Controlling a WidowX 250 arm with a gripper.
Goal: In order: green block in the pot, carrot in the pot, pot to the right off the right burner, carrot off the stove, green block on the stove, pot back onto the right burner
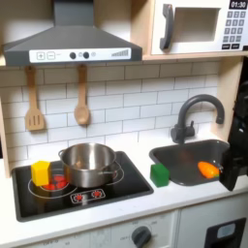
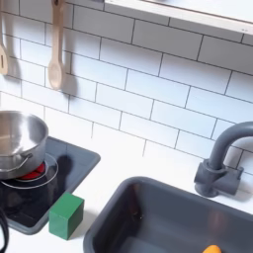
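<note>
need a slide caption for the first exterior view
Toy kitchen: steel pot on the black stove, green block on the counter beside it, carrot lying in the sink.

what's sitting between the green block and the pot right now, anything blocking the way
Nothing visible does. In the first exterior view the green block sits on the counter between the stove and the sink, and the stretch of cooktop toward the pot is bare. The yellow block lies to the left of the pot.
</note>
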